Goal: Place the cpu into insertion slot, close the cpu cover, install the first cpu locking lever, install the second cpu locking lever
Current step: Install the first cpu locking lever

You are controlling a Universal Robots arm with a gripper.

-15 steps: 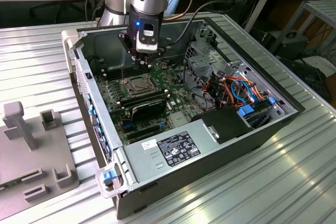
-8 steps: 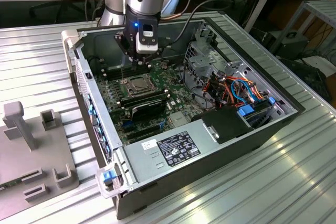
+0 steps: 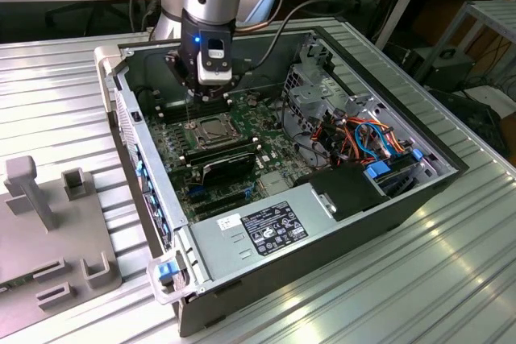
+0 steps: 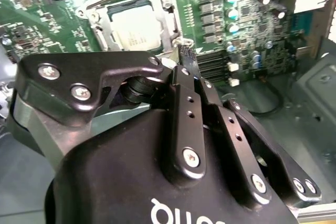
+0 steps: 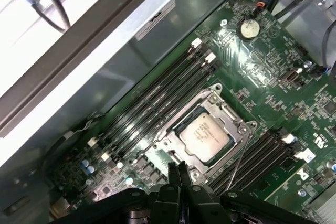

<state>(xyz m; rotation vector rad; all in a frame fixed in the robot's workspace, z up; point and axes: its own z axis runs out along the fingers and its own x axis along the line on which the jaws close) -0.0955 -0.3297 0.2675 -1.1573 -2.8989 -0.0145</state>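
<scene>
Scene: an open computer case (image 3: 339, 251) lies on a ribbed metal table (image 3: 451, 288); in the exterior view the robot arm comes down into it from 12 o'clock
Gripper: the gripper (image 3: 194, 94) hangs low over the green motherboard (image 3: 171, 141), at about 11 o'clock of the socket in the exterior view; in the first wrist view its fingers (image 5: 171, 182) are pressed together with nothing between them
Cpu: the cpu (image 5: 205, 135) lies flat in the insertion slot (image 5: 159, 148), silver top facing up
Cover: the cpu cover (image 5: 227, 114) appears folded down around the chip, which shows through its window
Lever: a thin wire locking lever (image 5: 237, 161) rises at an angle off one edge of the socket, near the fingertips but apart from them in the first wrist view; I cannot tell whether it is the first or the second
Step in hand: judged to be lever work, since chip and cover look settled
Doing it well: use the closed fingertips as one blunt pusher, meet the wire near its free end, press it down and sideways so that it tucks under its catch, and keep the travel slow so that the springy wire does not slip off
Risk: the long black memory slots (image 5: 152, 100) run just beside the socket, so a slip could strike them or skew the cover
</scene>
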